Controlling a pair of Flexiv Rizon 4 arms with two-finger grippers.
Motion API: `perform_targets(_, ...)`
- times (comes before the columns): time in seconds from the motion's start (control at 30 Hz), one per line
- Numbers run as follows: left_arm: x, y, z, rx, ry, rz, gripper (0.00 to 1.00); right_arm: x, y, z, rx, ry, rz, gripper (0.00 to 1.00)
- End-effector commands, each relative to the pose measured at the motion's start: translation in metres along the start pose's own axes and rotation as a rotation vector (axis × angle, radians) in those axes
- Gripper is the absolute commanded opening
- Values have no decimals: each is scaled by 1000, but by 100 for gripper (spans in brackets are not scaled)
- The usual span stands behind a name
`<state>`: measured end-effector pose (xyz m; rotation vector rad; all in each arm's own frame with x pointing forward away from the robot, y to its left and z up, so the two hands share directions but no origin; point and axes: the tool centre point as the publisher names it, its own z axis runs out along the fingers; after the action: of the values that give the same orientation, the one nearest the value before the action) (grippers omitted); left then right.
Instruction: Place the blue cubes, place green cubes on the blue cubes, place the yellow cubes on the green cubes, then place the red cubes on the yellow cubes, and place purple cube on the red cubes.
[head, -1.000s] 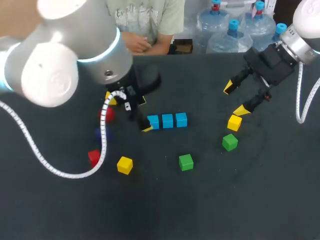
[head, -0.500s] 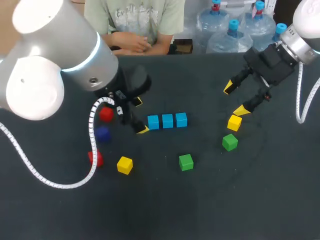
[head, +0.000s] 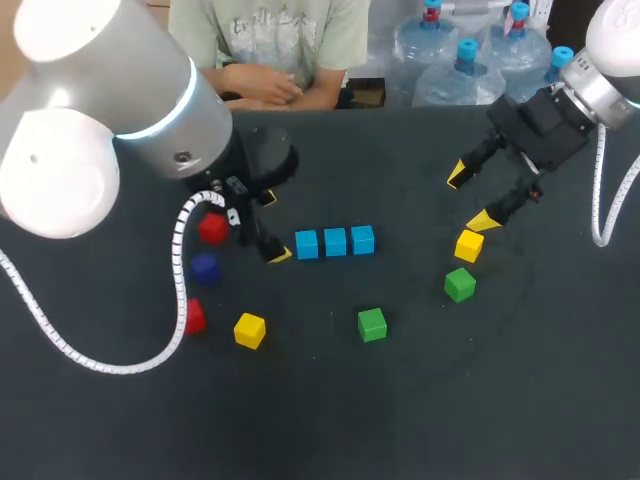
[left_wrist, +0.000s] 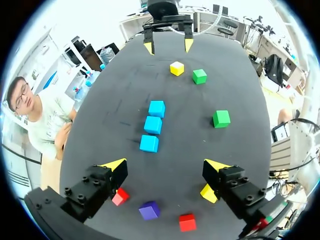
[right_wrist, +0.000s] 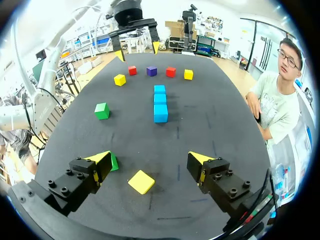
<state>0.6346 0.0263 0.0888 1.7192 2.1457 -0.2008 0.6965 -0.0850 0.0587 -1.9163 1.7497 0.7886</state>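
Note:
Three blue cubes (head: 334, 241) (left_wrist: 152, 125) (right_wrist: 160, 102) lie in a row mid-table. My left gripper (head: 272, 227) (left_wrist: 165, 165) is open just left of the row, holding nothing. Around it lie two red cubes (head: 212, 228) (head: 195, 316), a purple cube (head: 205, 267) (left_wrist: 149, 210) and a yellow cube (head: 249, 330). Green cubes sit at the front middle (head: 372, 324) and to the right (head: 460, 284). My right gripper (head: 470, 197) (right_wrist: 150, 157) hangs open above another yellow cube (head: 469, 245) (right_wrist: 141, 181), apart from it.
A third yellow cube (right_wrist: 188, 74) lies near the left gripper, hidden by my arm in the head view. The left arm's white cable (head: 180, 290) loops over the table's left part. A person's hands (head: 268, 85) are at the table's far edge.
My left arm has drawn back to the left, away from the blue row, uncovering a red and the purple cube. The right arm has not moved.

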Motion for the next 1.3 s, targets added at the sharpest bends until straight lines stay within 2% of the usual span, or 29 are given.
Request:
perform_targets(0.03,1,-1,-2,0,-2,1,100,0,0,0,1,-2,-1,100)
perform_targets(0.13,1,-1,-2,0,-2,1,100,-4,2,0,-12,8,-36,100)
perform_targets(0.3,1,-1,-2,0,-2,1,100,-16,13,3,-102,109,-166,100)
perform_targets(0.47,1,-1,-2,0,-2,1,100,-12,26,5,-139,181,-175,100)
perform_targets(0.57,1,-1,-2,0,-2,1,100,-8,35,8,-132,221,-184,100)
perform_targets(0.7,1,-1,-2,0,-2,1,100,-3,43,14,-99,226,-195,100)
perform_targets(0.97,1,-1,-2,0,-2,1,100,8,50,31,-76,267,-158,100)
perform_targets(1.3,1,-1,-2,0,-2,1,100,19,56,46,-67,324,-189,100)
